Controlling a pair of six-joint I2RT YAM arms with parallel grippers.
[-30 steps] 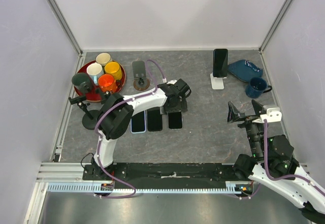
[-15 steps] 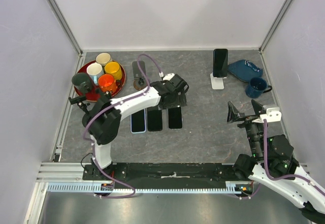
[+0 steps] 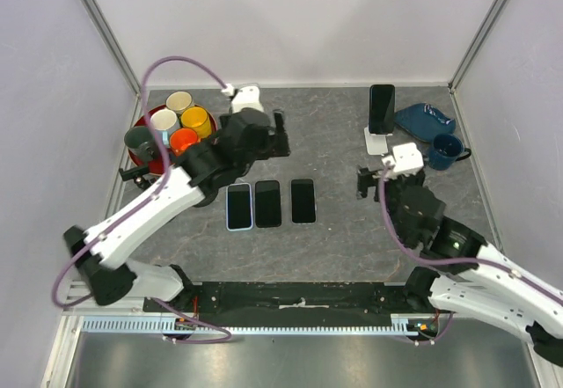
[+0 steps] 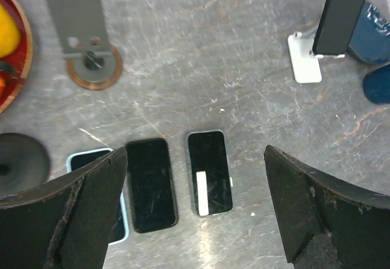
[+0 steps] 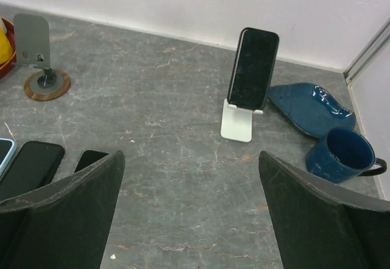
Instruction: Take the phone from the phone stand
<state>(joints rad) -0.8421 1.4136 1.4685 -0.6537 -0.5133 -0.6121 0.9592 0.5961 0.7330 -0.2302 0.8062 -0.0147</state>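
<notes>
While both claws stand spread wide with nothing between their fingers, I see the black phone leaning upright on the white phone stand at the back right of the table, untouched by either arm. My right gripper faces that stand from the near side and is well apart from it. Just beside the stand on its right lie a blue dish and a blue mug. My left gripper hangs above the middle of the table, looking down on three phones lying flat in a row: a blue-edged phone, a dark phone and a black-screened phone. Behind them is an empty grey stand on a round wooden base.
</notes>
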